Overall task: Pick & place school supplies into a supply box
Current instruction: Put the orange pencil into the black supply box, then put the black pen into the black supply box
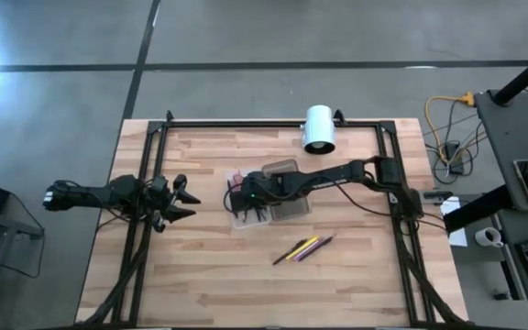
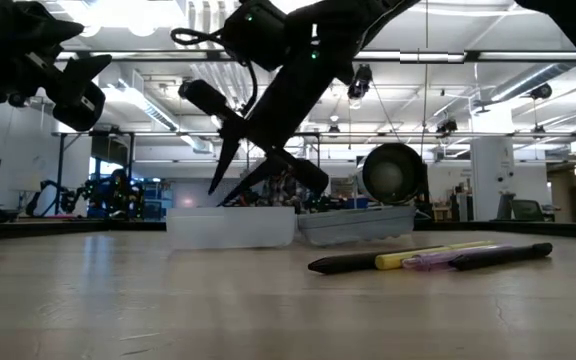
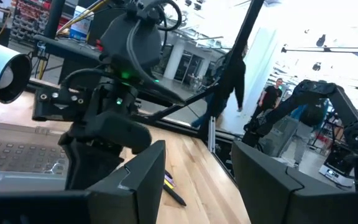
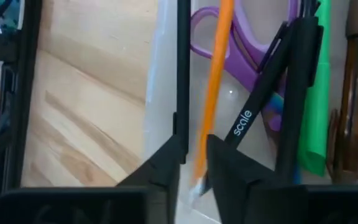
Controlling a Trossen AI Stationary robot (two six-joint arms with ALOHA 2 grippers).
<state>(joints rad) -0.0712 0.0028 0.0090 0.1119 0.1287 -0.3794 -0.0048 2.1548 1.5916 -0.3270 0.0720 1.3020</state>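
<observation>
Grey concrete floor point(image 1: 246, 32) surrounds the table; ceiling lights point(image 2: 128, 12) glare overhead.

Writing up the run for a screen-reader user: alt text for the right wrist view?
The right gripper hangs over the open supply box, an orange pencil between its dark fingers. Purple scissors, a black pen and a green pen lie inside; wooden table beside it.

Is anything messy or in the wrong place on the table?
Yes. A few pens lie loose on the wood, apart from the supply box where the others already sit. The right claw is over the box.
</observation>
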